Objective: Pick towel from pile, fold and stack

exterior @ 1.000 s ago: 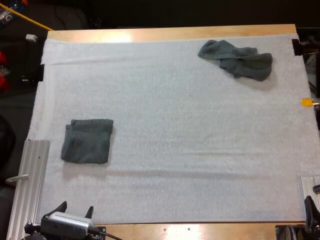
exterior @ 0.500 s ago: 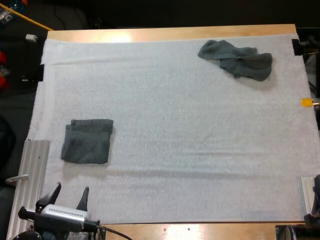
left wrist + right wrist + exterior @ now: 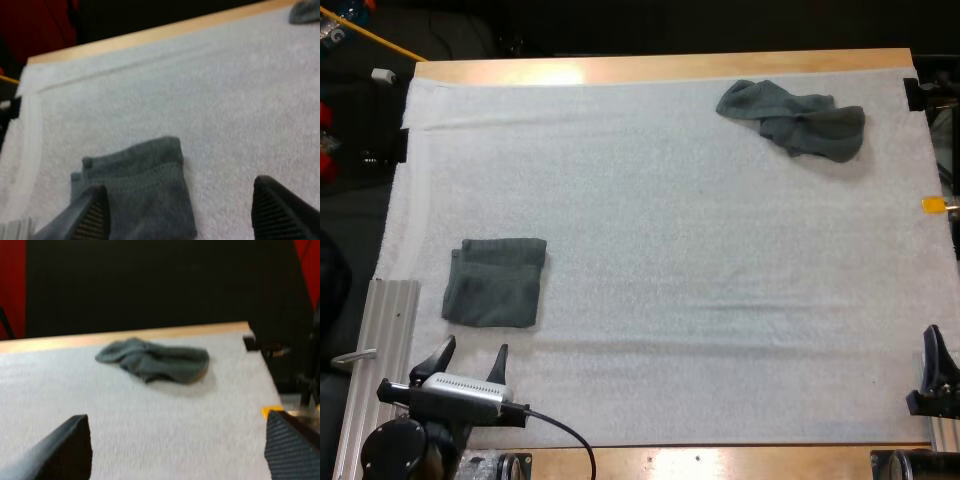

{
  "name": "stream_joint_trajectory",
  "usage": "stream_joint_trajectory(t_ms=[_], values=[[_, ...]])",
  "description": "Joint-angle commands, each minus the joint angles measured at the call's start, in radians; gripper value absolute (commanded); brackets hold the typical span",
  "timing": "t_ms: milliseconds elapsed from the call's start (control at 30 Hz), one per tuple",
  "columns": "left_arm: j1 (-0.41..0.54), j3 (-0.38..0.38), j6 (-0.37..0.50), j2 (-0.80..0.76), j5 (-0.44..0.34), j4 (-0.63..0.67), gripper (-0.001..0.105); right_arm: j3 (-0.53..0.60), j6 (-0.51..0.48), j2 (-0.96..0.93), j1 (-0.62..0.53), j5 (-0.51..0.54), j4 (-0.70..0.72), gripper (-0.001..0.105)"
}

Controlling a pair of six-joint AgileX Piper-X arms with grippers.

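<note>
A folded dark grey-green towel (image 3: 495, 282) lies at the left of the white mat (image 3: 670, 260). A crumpled towel (image 3: 792, 118) of the same colour sits at the far right. My left gripper (image 3: 473, 352) hovers just short of the folded towel's near edge, open with nothing between its fingers. In the left wrist view the folded towel (image 3: 140, 190) lies ahead of the open left gripper (image 3: 181, 184), with the crumpled towel (image 3: 305, 11) far off. My right gripper (image 3: 932, 350) stands at the mat's near right edge. The right wrist view looks past the open right gripper (image 3: 176, 417) to the crumpled towel (image 3: 155, 359).
A ribbed metal rail (image 3: 380, 360) runs along the near left side of the mat, and another (image 3: 942, 372) sits at the near right by the right gripper. The table's wooden far edge (image 3: 660, 66) borders dark space.
My left gripper has come forward over the mat's near edge toward the folded towel. The right gripper has moved forward at the right edge. Both towels have stayed put.
</note>
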Motion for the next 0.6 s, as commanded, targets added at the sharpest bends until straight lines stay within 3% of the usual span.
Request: stream_joint_trajectory(t_ms=[0,567], values=[[0.002,0.01,0.001,-0.136,0.002,-0.019,0.058,0.013,0.009,-0.037,0.0,-0.009,-0.011,0.07],[0.002,0.037,-0.001,-0.136,0.03,-0.035,0.058,0.15,0.033,-0.036,0.0,-0.009,0.015,0.07]])
